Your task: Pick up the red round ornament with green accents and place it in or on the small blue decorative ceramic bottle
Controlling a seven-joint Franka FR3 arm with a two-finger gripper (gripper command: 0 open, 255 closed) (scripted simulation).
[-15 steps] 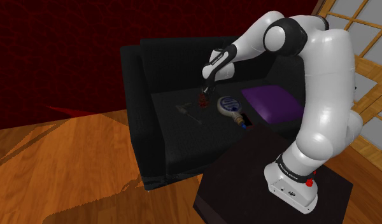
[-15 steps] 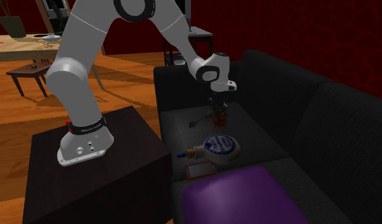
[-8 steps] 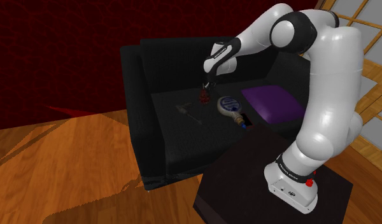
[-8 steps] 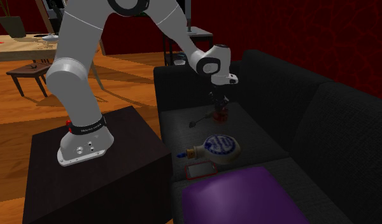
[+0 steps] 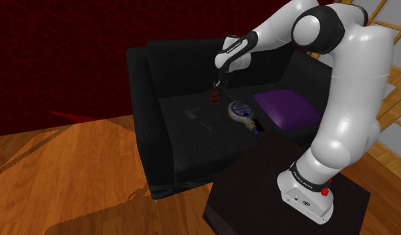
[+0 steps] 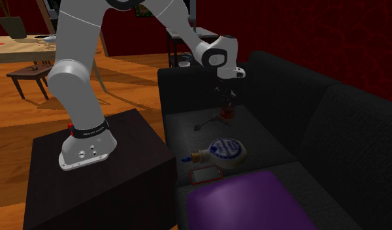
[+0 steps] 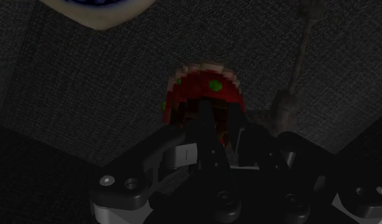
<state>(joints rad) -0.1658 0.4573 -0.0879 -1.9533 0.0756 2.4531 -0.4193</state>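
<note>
ornament (image 7: 205,95), red with green dots, pinched between the gripper's (image 6: 227,104) closed-in fingers, apparently just clear of the sofa seat (image 5: 192,147) near its back edge; blue-patterned bottle (image 6: 225,150) lies on its side nearby; height likely for carrying clearance

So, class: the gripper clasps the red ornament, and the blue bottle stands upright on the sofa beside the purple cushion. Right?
No. The gripper clasps the ornament, but the bottle lies on its side on the sofa beside the cushion; the second exterior view shows it.
</note>
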